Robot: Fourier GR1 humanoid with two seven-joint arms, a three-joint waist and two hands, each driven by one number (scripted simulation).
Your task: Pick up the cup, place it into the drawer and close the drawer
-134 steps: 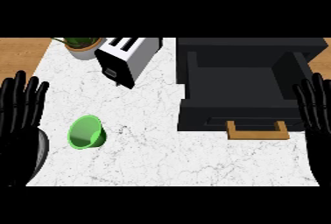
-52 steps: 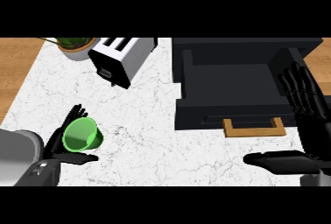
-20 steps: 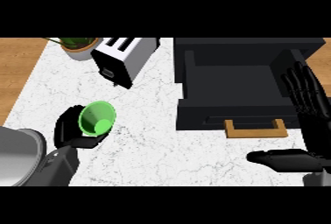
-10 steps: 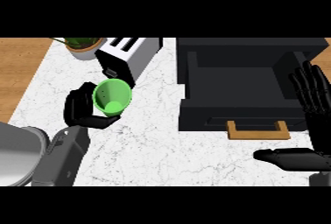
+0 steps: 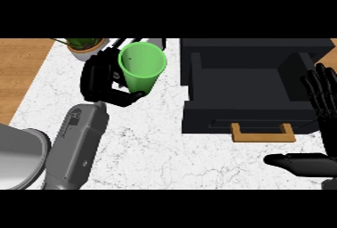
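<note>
The green cup [image 5: 141, 64] is lifted above the counter, mouth up and tilted toward me, left of the drawer. My left hand [image 5: 105, 84] is shut on it from the left side, fingers and thumb curled round its lower body. The black drawer [image 5: 253, 89] stands open at the right, with a wooden handle [image 5: 262, 132] on its front. My right hand [image 5: 319, 129] stays open at the right edge, fingers up beside the drawer and thumb stretched over the counter.
A potted plant [image 5: 82, 46] stands at the back left on the white marble counter [image 5: 164, 156]. A toaster behind the cup is mostly hidden by the cup and hand. Wooden floor shows beyond the counter's left edge.
My left hand has lifted the cup off the counter and carried it up and to the right, toward the drawer. The right hand has barely moved.
</note>
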